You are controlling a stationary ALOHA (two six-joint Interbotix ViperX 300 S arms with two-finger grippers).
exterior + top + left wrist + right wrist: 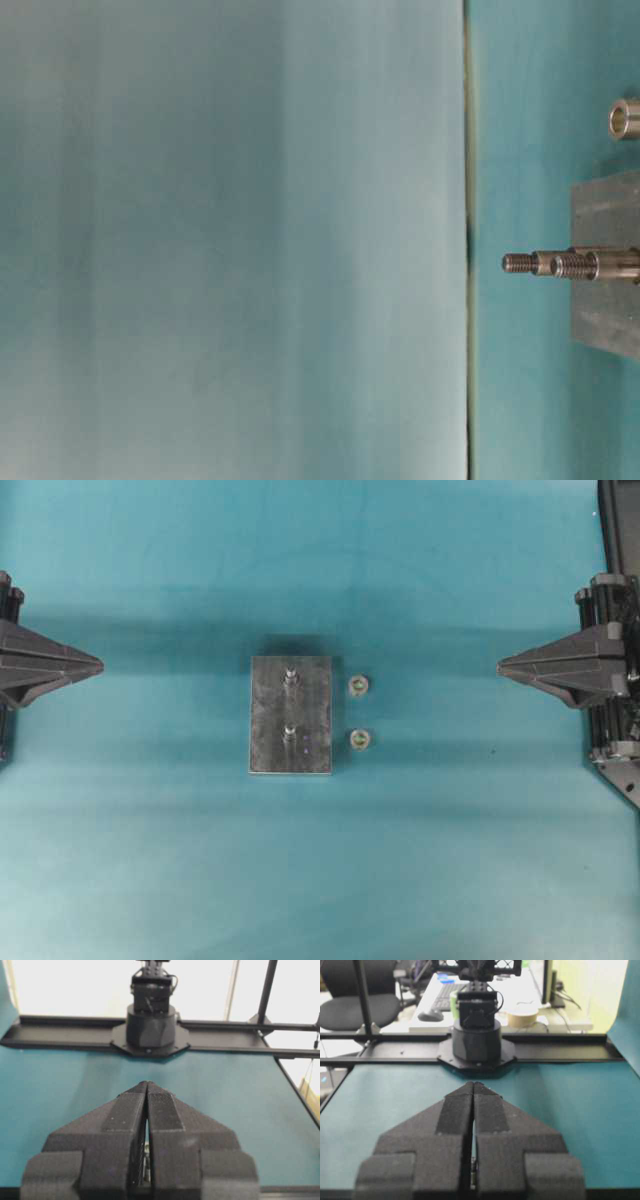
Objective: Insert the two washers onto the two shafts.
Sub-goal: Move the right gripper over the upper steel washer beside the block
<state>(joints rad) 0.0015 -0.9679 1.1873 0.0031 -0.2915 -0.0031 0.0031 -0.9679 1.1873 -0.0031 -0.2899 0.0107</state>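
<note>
Both my grippers pressed closed, washers lying beside the block

My left gripper (pixel 98 665) and right gripper (pixel 502 665) sit at the table's edges, fingers together and empty, well apart from the grey metal block (pixel 290 716) in the middle of the teal mat (pixel 320 860). Two threaded steel shafts, the far shaft (pixel 290 676) and near shaft (pixel 289 731), stand upright on it. Just right of the block lie two small round washers, the far washer (pixel 358 686) and near washer (pixel 359 740), flat, on my right gripper's side
</note>
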